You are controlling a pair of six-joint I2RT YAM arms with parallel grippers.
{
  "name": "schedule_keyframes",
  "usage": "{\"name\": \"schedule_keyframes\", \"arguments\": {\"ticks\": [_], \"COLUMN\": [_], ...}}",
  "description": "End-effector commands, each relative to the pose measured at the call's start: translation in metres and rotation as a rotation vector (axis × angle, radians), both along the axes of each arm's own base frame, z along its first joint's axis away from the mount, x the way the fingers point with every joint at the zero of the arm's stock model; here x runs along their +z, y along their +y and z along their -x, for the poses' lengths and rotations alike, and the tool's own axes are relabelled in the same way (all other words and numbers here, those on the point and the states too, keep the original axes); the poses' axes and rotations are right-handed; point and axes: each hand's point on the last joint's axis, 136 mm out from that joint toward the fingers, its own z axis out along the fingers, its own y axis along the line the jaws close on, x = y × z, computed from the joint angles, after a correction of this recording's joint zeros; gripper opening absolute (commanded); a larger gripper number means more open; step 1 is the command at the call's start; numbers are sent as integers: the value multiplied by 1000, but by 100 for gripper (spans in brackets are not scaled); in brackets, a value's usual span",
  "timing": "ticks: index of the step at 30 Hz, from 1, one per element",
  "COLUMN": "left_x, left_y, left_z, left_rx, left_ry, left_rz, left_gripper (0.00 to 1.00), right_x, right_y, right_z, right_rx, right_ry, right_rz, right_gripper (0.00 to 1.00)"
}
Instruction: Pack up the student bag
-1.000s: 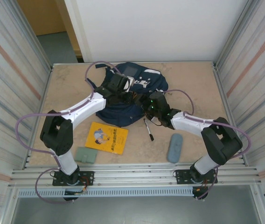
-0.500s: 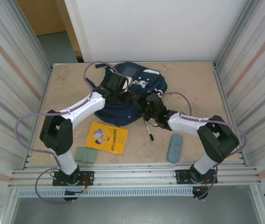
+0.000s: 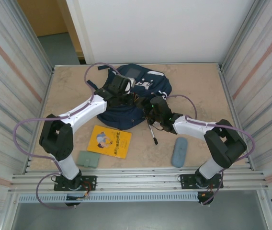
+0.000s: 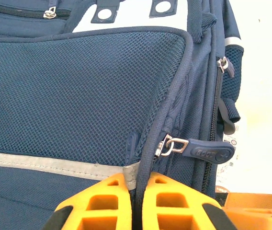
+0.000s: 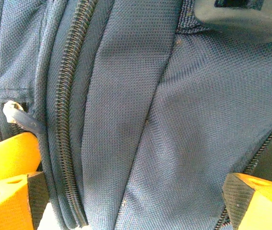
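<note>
Seam of student bag pinched tight in left gripper; right gripper spread wide astride bag.

You see a navy, white-patched student bag, a yellow book at its six o'clock, and a green wallet.

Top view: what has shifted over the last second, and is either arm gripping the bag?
The right gripper moved left, closer in against the student bag, its jaws wide open across the zipper. The left gripper stayed shut on the bag's piping. The book, wallet, pen and pencil case lie where they were.
</note>
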Motion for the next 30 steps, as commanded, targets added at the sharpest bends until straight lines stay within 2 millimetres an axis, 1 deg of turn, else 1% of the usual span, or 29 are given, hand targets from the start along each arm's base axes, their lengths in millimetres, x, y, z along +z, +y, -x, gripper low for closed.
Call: {"name": "schedule_keyframes", "arguments": {"ticks": [1,6,9,10,12,14,15,16,18,19,20,22,23,24,25,27,28,29,30], "left_x": [71,70,70,69,67,64,63,62,60,60,61,65,67,70,72,73,72,72,66], "left_y": [-2,-10,-14,-14,-13,-9,-7,-6,-1,3,5,12,16,21,26,36,39,40,40], "left_z": [-15,-11,-6,-4,0,0,0,1,0,-1,-2,-1,0,5,11,27,39,50,65], "left_rx": [49,40,25,21,19,25,27,27,33,37,36,27,28,29,26,28,29,22,10], "left_ry": [-165,-135,-121,-118,-117,-116,-114,-114,-120,-125,-126,-122,-119,-116,-118,-105,-88,-77,-60], "left_rz": [156,213,227,224,223,210,201,190,176,172,173,182,181,175,163,159,174,192,203], "left_gripper": [0,0,0,0,0,0,0,0,0,8,15,18,21,27,35,48,51,53,53], "right_x": [-16,-13,-15,-15,-11,-6,-5,-5,-3,-1,1,5,6,8,11,17,19,19,22], "right_y": [-1,8,13,16,22,24,23,22,21,20,18,15,13,12,12,9,6,4,2], "right_z": [19,6,-2,-4,-7,-6,-5,-4,-4,-3,-3,-3,-4,-6,-8,-11,-11,-12,-13], "right_rx": [44,38,25,28,43,45,45,46,52,54,49,41,41,42,43,43,33,27,25], "right_ry": [56,17,-13,-16,-30,-49,-52,-55,-56,-58,-62,-74,-73,-72,-71,-79,-84,-86,-90], "right_rz": [36,4,-16,-30,-73,-86,-76,-62,-54,-61,-66,-60,-55,-58,-67,-83,-79,-67,-55], "right_gripper": [95,94,91,89,79,64,58,49,36,28,24,16,15,13,10,9,9,9,8]}}
